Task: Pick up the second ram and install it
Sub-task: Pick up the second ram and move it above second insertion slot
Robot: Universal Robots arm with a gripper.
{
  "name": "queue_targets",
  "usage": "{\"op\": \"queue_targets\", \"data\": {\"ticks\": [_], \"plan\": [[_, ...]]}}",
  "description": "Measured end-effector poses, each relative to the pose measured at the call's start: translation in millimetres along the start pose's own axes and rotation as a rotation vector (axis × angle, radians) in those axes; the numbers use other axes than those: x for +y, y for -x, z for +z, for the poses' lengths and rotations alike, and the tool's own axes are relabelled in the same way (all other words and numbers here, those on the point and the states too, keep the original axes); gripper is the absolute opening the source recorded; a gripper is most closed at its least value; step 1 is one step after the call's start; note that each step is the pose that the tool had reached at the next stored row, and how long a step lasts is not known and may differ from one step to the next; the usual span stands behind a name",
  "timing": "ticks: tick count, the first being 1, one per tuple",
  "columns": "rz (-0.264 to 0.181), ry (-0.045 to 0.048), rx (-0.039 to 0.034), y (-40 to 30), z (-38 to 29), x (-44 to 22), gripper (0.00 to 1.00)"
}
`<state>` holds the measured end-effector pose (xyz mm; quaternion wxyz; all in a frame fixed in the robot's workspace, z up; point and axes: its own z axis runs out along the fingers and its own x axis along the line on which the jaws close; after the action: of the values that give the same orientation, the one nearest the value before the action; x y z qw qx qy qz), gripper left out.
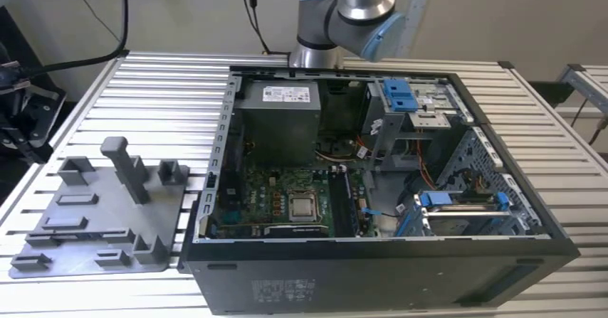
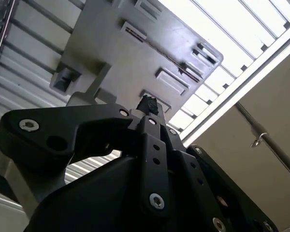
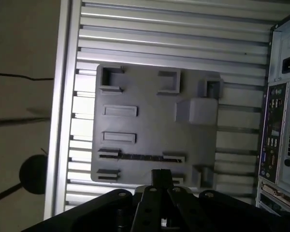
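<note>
While the tool (image 3: 160,176) hangs above the grey tray (image 1: 95,211) at the exterior view's lower left, fingertips pressed together on nothing, the second ram (image 3: 140,156) apparently stands edge-on in that tray, just beyond the tool tip, its long axis pointing towards the computer case (image 1: 380,275).

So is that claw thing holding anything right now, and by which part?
Nothing, as far as I can see: the end effector is closed with nothing in it, above the grey tray.
</note>
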<state>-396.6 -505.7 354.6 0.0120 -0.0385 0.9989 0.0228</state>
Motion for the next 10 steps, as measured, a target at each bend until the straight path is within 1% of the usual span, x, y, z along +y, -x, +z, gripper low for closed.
{"op": "queue_targets", "data": {"ticks": [10], "plan": [[-0.034, 0.0010, 0.0014, 0.2, 0.2, 2.3, 0.11]]}}
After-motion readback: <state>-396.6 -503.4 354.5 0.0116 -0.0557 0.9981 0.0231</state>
